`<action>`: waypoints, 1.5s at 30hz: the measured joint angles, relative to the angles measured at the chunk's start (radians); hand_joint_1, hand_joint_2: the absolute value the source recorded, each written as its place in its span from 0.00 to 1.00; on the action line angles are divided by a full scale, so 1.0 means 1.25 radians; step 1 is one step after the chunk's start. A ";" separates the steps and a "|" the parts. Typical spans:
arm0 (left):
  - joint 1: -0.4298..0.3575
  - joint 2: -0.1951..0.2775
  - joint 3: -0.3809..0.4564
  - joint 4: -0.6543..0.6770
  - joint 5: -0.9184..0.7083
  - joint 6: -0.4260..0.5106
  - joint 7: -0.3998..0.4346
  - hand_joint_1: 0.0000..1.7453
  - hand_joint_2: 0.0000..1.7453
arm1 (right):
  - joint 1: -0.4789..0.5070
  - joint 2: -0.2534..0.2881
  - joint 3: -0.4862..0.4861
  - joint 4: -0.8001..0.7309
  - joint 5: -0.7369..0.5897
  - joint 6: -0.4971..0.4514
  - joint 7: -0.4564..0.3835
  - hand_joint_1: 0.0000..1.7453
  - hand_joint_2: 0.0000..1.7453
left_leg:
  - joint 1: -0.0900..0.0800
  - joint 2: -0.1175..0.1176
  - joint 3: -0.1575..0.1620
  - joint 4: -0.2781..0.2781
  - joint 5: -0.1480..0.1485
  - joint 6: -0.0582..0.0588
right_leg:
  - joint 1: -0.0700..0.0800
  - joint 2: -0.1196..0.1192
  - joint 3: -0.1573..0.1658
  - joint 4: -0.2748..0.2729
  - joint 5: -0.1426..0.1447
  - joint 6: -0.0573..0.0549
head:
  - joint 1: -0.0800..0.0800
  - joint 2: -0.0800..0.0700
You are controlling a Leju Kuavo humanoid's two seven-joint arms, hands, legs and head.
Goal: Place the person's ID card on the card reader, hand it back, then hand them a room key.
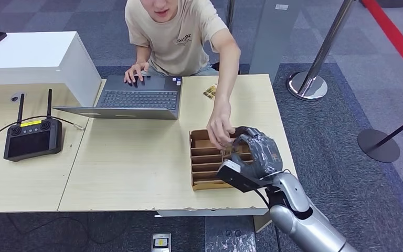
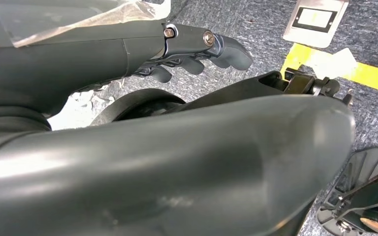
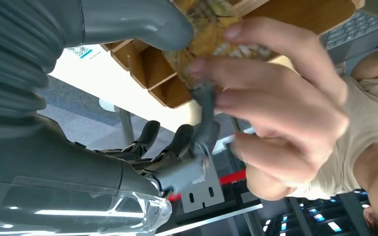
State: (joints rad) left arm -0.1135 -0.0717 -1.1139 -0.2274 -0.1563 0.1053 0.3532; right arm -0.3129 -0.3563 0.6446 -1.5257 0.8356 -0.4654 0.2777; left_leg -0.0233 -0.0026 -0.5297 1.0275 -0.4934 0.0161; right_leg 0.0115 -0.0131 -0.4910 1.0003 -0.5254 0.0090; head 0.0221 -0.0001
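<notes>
Your counter (image 1: 136, 168) is a pale wood top with a person (image 1: 181, 37) in a beige shirt seated at its far side. An open laptop (image 1: 136, 97) sits in front of them, one of their hands resting on its keyboard. At the counter's left stands a black handheld controller (image 1: 31, 137) with two antennas. Toward the right, near the front edge, you have a wooden slotted card box (image 1: 207, 160) with several dividers.

Your right robot hand (image 1: 254, 152) hangs over that box. In the right wrist view, its thumb (image 3: 142, 22) presses on a yellow patterned card (image 3: 211, 27), with a dark finger (image 3: 204, 113) on the card's other side, so that robot hand is pinching the card. The person's hand (image 1: 220, 126) reaches across the counter and has its fingers on the same card, just above the box's compartments. Whether this card is the room key or the ID card you cannot tell from its face.

A second small yellowish card (image 1: 210, 91) lies on the counter near the far edge, beside the laptop.

Your left robot hand (image 2: 197, 54) hangs low over grey carpet, fingers curled inward with nothing in them.
</notes>
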 joint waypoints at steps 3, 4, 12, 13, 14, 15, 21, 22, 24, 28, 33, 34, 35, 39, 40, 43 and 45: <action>0.000 0.000 0.000 0.000 0.000 0.000 0.000 0.00 0.00 | 0.000 0.000 0.003 0.005 -0.002 0.000 0.000 0.43 1.00 | 0.000 0.000 0.000 0.000 0.000 0.000 | 0.000 0.000 0.000 0.000 0.000 0.000 | 0.000 0.000; 0.000 0.000 0.000 0.000 -0.001 0.000 0.000 0.00 0.00 | 0.000 0.000 0.004 0.006 -0.003 0.000 0.000 0.43 1.00 | 0.000 0.000 0.000 0.000 0.000 0.000 | 0.000 0.000 0.000 0.000 0.000 0.000 | 0.000 0.000; 0.000 0.000 0.000 0.000 -0.003 0.000 0.000 0.00 0.00 | 0.001 0.003 0.009 0.015 -0.005 0.000 -0.004 0.43 1.00 | 0.000 0.000 0.000 0.000 0.000 0.000 | 0.000 0.000 0.000 0.000 0.000 0.000 | 0.000 0.000; 0.000 0.000 0.000 0.000 -0.003 0.000 0.000 0.00 0.00 | 0.001 0.003 0.010 0.015 -0.006 0.000 -0.005 0.43 1.00 | 0.000 0.000 0.000 0.000 0.000 0.000 | 0.000 0.000 0.000 0.000 0.000 0.000 | 0.000 0.000; 0.000 0.000 0.000 0.000 -0.003 0.000 0.000 0.00 0.00 | 0.001 0.004 0.010 0.015 -0.007 0.000 -0.006 0.44 1.00 | 0.000 0.000 0.000 0.000 0.000 0.000 | 0.000 0.000 0.000 0.000 0.000 0.000 | 0.000 0.000; 0.000 0.000 0.000 0.000 -0.003 0.000 0.000 0.00 0.00 | 0.001 0.004 0.010 0.015 -0.008 0.000 -0.006 0.44 1.00 | 0.000 0.000 0.000 0.000 0.000 0.000 | 0.000 0.000 0.000 0.000 0.000 0.000 | 0.000 0.000; 0.000 0.000 0.000 0.000 -0.003 -0.001 0.002 0.00 0.00 | 0.001 0.006 0.011 0.015 -0.014 -0.001 -0.008 0.44 1.00 | 0.000 0.000 0.000 0.000 0.000 0.000 | 0.000 0.000 0.000 0.000 0.000 0.000 | 0.000 0.000; 0.000 0.000 0.000 0.000 -0.003 -0.001 0.002 0.00 0.00 | 0.001 0.006 0.011 0.015 -0.015 -0.001 -0.008 0.44 1.00 | 0.000 0.000 0.000 0.000 0.000 0.000 | 0.000 0.000 0.000 0.000 0.000 0.000 | 0.000 0.000; 0.000 0.000 0.000 0.000 -0.003 -0.001 0.003 0.00 0.00 | 0.001 0.006 0.011 0.016 -0.017 -0.001 -0.010 0.44 1.00 | 0.000 0.000 0.000 0.000 0.000 0.000 | 0.000 0.000 0.000 0.000 0.000 0.000 | 0.000 0.000; 0.000 0.000 0.000 0.000 -0.003 -0.001 0.003 0.00 0.00 | 0.001 0.008 0.012 0.021 -0.026 -0.004 -0.017 0.45 1.00 | 0.000 0.000 0.000 0.000 0.000 0.000 | 0.000 0.000 0.000 0.000 0.000 0.000 | 0.000 0.000; 0.000 0.000 0.000 0.000 -0.003 -0.001 0.005 0.00 0.00 | 0.004 0.013 0.016 0.033 -0.035 -0.008 -0.025 0.46 1.00 | 0.000 0.000 0.000 0.000 0.000 0.000 | 0.000 0.000 0.000 0.000 0.000 0.000 | 0.000 0.000; 0.000 0.000 0.000 0.000 -0.003 -0.001 0.006 0.00 0.00 | 0.004 0.014 0.017 0.036 -0.037 -0.008 -0.027 0.46 1.00 | 0.000 0.000 0.000 0.000 0.000 0.000 | 0.000 0.000 0.000 0.000 0.000 0.000 | 0.000 0.000; 0.000 0.000 0.000 0.000 -0.003 -0.001 0.007 0.00 0.00 | 0.004 0.016 0.017 0.040 -0.040 -0.008 -0.029 0.47 1.00 | 0.000 0.000 0.000 0.000 0.000 0.000 | 0.000 0.000 0.000 0.000 0.000 0.000 | 0.000 0.000; 0.000 0.000 0.000 0.000 -0.004 -0.001 0.008 0.00 0.00 | 0.004 0.020 0.018 0.053 -0.043 -0.007 -0.036 0.48 1.00 | 0.000 0.000 0.000 0.000 0.000 0.000 | 0.000 0.000 0.000 0.000 0.000 0.000 | 0.000 0.000; 0.000 0.000 0.000 0.000 -0.005 -0.001 0.008 0.00 0.00 | 0.003 0.021 0.018 0.057 -0.043 -0.006 -0.037 0.48 1.00 | 0.000 0.000 0.000 0.000 0.000 0.000 | 0.000 0.000 0.000 0.000 0.000 0.000 | 0.000 0.000; 0.000 0.000 0.000 0.000 -0.008 -0.001 0.008 0.00 0.00 | -0.001 0.024 0.020 0.071 -0.043 -0.001 -0.041 0.46 1.00 | 0.000 0.000 0.000 0.000 0.000 0.000 | 0.000 0.000 0.000 0.000 0.000 0.000 | 0.000 0.000; 0.000 0.000 0.000 0.000 -0.009 -0.001 0.008 0.00 0.00 | -0.005 0.025 0.022 0.079 -0.044 0.003 -0.041 0.46 1.00 | 0.000 0.000 0.000 0.000 0.000 0.000 | 0.000 0.000 0.000 0.000 0.000 0.000 | 0.000 0.000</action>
State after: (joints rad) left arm -0.1136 -0.0717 -1.1139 -0.2274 -0.1676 0.1045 0.3635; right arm -0.3192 -0.3252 0.6715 -1.4265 0.7801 -0.4616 0.2266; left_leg -0.0233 -0.0027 -0.5294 1.0275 -0.4934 0.0161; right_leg 0.0115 -0.0132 -0.4904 1.0003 -0.5254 0.0090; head 0.0221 0.0000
